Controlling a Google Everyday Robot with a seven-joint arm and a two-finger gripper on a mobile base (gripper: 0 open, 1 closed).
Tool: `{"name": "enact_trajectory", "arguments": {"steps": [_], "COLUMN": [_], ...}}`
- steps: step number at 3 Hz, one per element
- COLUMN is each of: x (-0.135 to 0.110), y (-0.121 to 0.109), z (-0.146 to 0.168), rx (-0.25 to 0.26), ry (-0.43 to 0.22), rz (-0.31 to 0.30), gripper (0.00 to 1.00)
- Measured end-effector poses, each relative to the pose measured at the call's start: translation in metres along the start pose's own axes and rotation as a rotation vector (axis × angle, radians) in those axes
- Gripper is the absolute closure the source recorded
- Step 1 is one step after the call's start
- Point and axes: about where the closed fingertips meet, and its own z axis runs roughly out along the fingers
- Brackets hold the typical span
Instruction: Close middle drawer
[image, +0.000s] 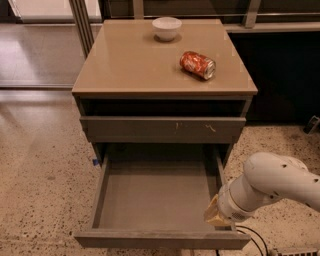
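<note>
The middle drawer (160, 239) is pulled far out of the grey-brown cabinet, and its deep grey tray is bare inside. Its plain front edge lies near the bottom of the camera view. My gripper (216, 215) is at the drawer's right front corner, against the inner side of the right wall just behind the front panel. The white arm (270, 187) reaches in from the right. Above the open drawer sits a shut drawer front with small white scratch marks (162, 129).
On the cabinet top (130, 65) lie a red can on its side (197, 65) and a white bowl (167, 27) at the back. A black cable (250, 235) runs along the speckled floor at the lower right. Dark furniture stands to the right.
</note>
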Motion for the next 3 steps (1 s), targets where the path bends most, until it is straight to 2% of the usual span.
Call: {"name": "enact_trajectory", "arguments": {"steps": [1, 2, 3], "x": [0.0, 0.002, -0.004], "y": [0.0, 0.009, 0.016], "z": [0.0, 0.02, 0.051], "rx": [0.0, -0.016, -0.045], "ry": [0.0, 0.006, -0.015], "rz": [0.0, -0.003, -0.007], "gripper": [1.0, 1.0, 1.0]}}
